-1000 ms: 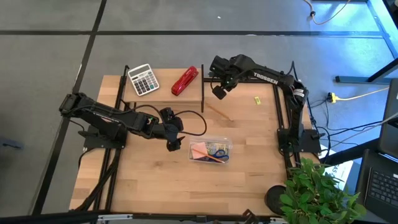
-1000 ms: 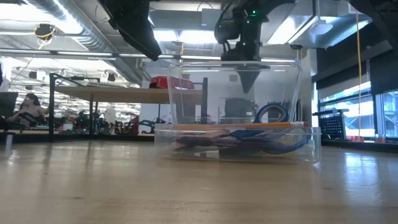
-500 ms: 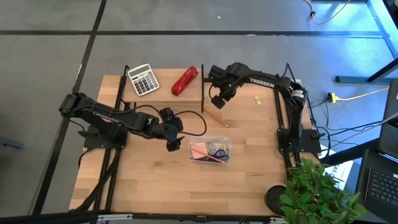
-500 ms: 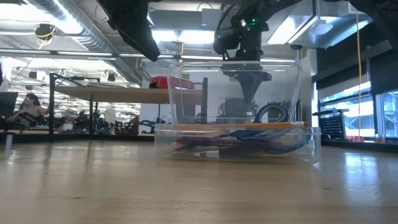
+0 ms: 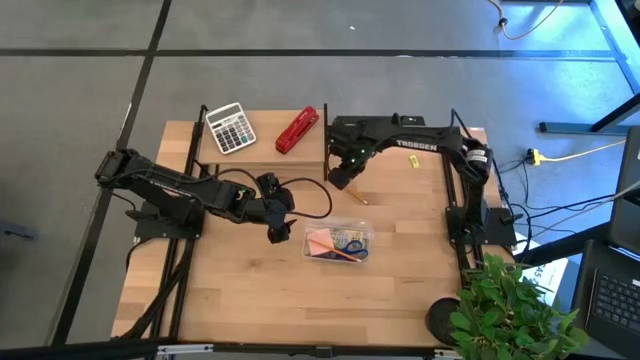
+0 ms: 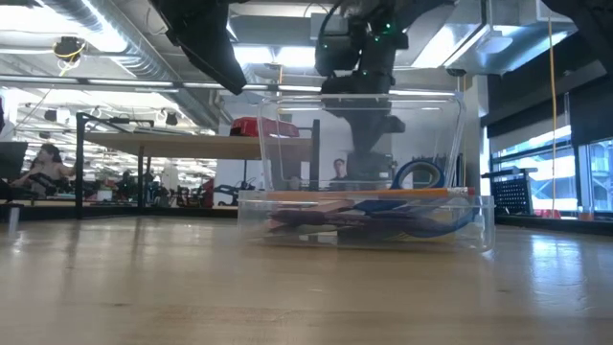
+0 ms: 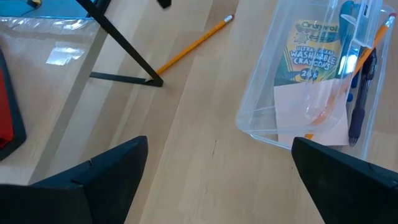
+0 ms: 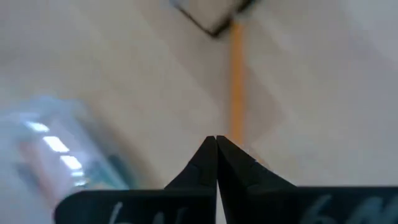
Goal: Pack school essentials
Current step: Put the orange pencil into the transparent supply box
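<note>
On my desk (image 5: 250, 290) the clear bin (image 5: 339, 243) already holds scissors, sticky notes and crayons (image 7: 314, 53). One orange pencil (image 5: 349, 188) lies loose beside the shelf leg. My right claw (image 5: 340, 178) hangs over it, tips pressed together; the left claw (image 5: 280, 232) waits, spread, beside the bin. Only the high view shows a yellow piece (image 5: 412, 160) well apart.

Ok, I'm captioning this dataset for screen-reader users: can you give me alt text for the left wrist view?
A clear plastic bin on the wooden table holds a crayon pack, a pink sticky-note pad, blue-handled scissors and a dark pen. An orange pencil lies loose on the wood nearby, beside a black shelf leg. The left gripper is open in the foreground.
</note>
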